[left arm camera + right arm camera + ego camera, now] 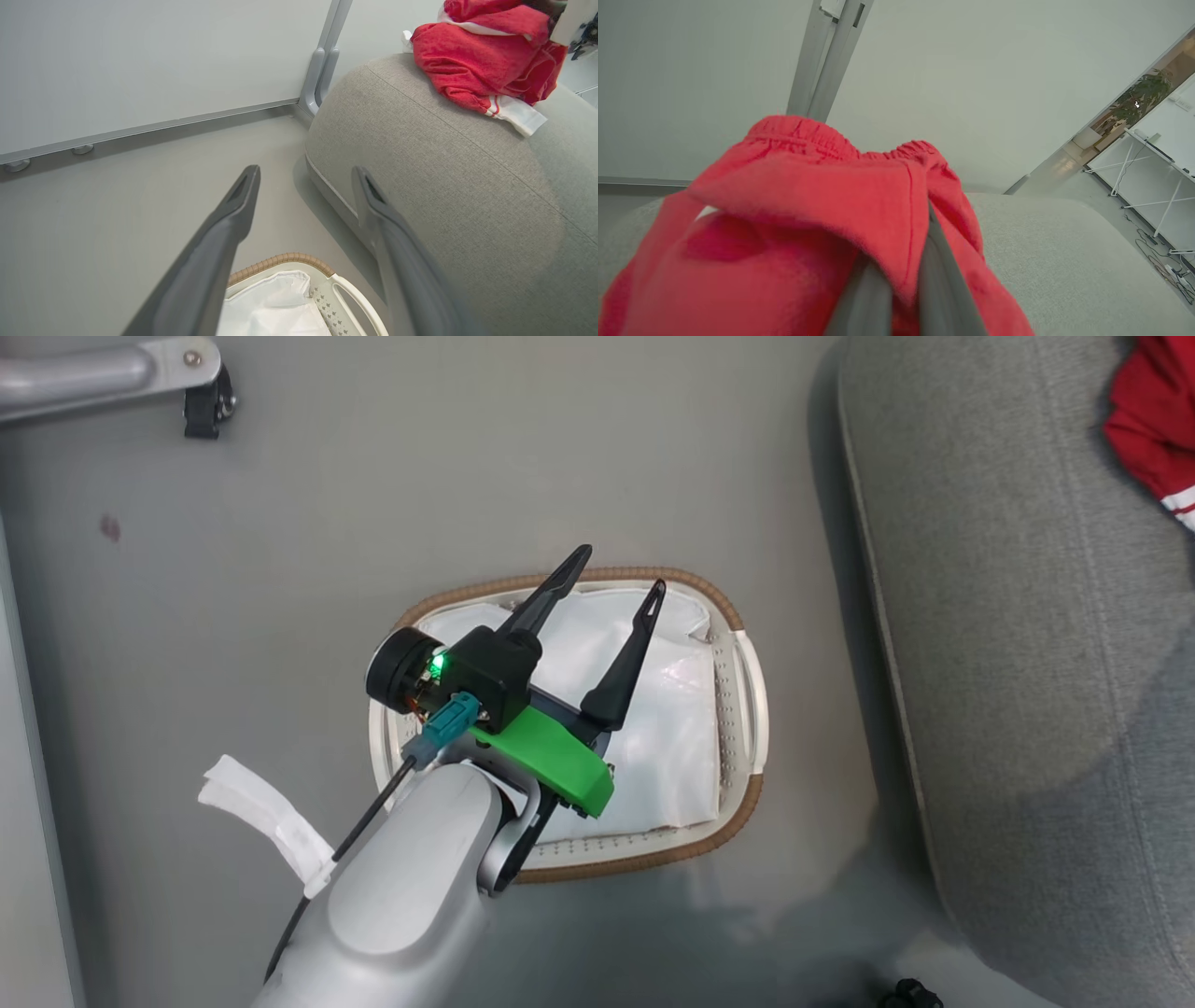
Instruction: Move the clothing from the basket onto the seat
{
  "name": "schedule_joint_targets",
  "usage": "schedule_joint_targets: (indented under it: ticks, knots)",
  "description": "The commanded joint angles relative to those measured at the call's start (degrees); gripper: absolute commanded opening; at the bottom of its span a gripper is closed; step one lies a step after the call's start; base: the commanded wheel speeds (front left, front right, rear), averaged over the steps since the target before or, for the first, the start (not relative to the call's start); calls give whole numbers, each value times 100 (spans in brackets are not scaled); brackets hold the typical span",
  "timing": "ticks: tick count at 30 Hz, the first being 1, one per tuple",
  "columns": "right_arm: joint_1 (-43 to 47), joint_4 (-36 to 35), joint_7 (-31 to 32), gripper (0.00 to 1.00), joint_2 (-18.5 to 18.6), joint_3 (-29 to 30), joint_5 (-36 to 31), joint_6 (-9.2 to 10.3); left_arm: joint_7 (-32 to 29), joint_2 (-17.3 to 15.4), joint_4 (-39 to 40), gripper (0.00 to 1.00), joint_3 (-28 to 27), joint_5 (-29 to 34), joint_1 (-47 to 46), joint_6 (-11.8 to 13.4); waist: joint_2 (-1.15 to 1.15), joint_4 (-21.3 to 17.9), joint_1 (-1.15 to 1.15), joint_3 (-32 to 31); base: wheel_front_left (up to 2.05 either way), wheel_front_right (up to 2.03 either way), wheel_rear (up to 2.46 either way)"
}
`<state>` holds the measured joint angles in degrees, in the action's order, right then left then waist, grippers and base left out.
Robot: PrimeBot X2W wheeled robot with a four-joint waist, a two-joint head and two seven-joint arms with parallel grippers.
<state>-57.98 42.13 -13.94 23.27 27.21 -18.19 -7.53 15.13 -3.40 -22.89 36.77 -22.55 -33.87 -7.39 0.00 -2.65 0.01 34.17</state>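
Our right gripper (pixel 903 280) is clamped on a fold of the clothing (pixel 808 196), with red fabric draped over both fingers. The rest of the clothing lies heaped on the seat (pixel 1027 663), close to its rounded far corner, with a white cuff trailing towards the edge. Our left gripper (pixel 621 569) hangs above the basket (pixel 744 728), fingers apart and holding nothing. Inside the basket we see just the white liner (pixel 672 728), so we judge the move is nearly done.

The main risk is the release. Cloth hooked over our right fingers could come away with them when they draw back. That could drag the heap over the corner and onto the floor (pixel 467 476). The heap sits on a curved slope, so a small tug might be enough. Lowering our left gripper could also snag the liner.
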Motion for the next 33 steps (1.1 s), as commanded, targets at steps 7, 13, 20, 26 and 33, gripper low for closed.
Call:
schedule_joint_targets:
  ticks: [7, 13, 20, 26, 33]
  knots:
    - [210, 428, -119, 0, -204, 134, -213, 8, 3, -56, -35, 100, -84, 18, 67, -17, 0, -25, -1, 99, 0, 0, 0]
    - [428, 274, -130, 100, -375, -14, -192, 8, 3, -117, -35, 100, -125, -42, 183, -17, 0, -195, -1, -175, 0, 0, 0]
    - [960, -57, -132, 100, -556, -407, 34, 8, 2, -148, -74, 100, -278, -99, 392, -17, 0, -366, -1, -734, 0, 0, 0]
    - [1348, -288, -132, 100, -577, -878, 191, 8, 3, -143, -64, 100, -555, -147, 650, -16, 0, -422, -1, -1318, 0, 0, 0]
    - [1532, -527, -133, 100, -712, -1376, 429, 8, 3, -85, 54, 100, -1090, -200, 1060, -16, 0, -281, -1, -2049, 0, 0, 0]
